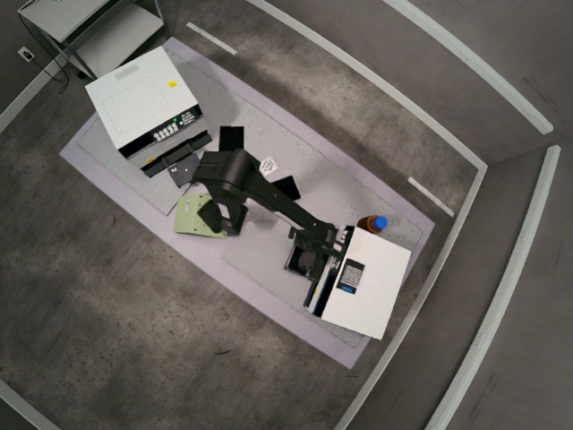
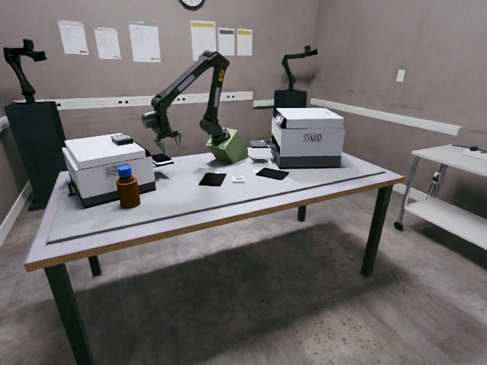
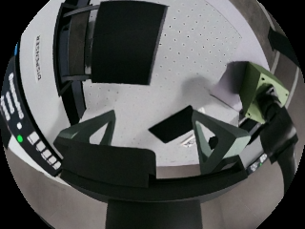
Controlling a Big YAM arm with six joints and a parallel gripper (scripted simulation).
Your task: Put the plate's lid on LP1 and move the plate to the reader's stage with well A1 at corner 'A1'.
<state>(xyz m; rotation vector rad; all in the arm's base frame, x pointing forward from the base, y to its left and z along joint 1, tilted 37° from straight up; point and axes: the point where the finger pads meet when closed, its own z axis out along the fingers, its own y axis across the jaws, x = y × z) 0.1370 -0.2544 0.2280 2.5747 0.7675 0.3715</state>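
From the green block point(image 1: 184, 219) point(image 2: 234, 147) point(image 3: 252, 91) left of centre in the top view, the arm point(image 1: 279, 202) point(image 2: 183, 81) point(image 3: 281, 135) arches rightward, its hand point(image 1: 314, 243) point(image 2: 171, 148) point(image 3: 153, 114) angled downward, fingers wide apart and gripping nothing. The dark plate point(image 1: 295, 260) point(image 2: 160, 157) point(image 3: 126, 43) lies flat, right of centre there, its long axis along the front of the white machine point(image 1: 377, 272) point(image 2: 113, 172) point(image 3: 40, 102); which end is labelled I cannot tell. In the wrist view it sits upper left, beyond the fingertips and apart from them.
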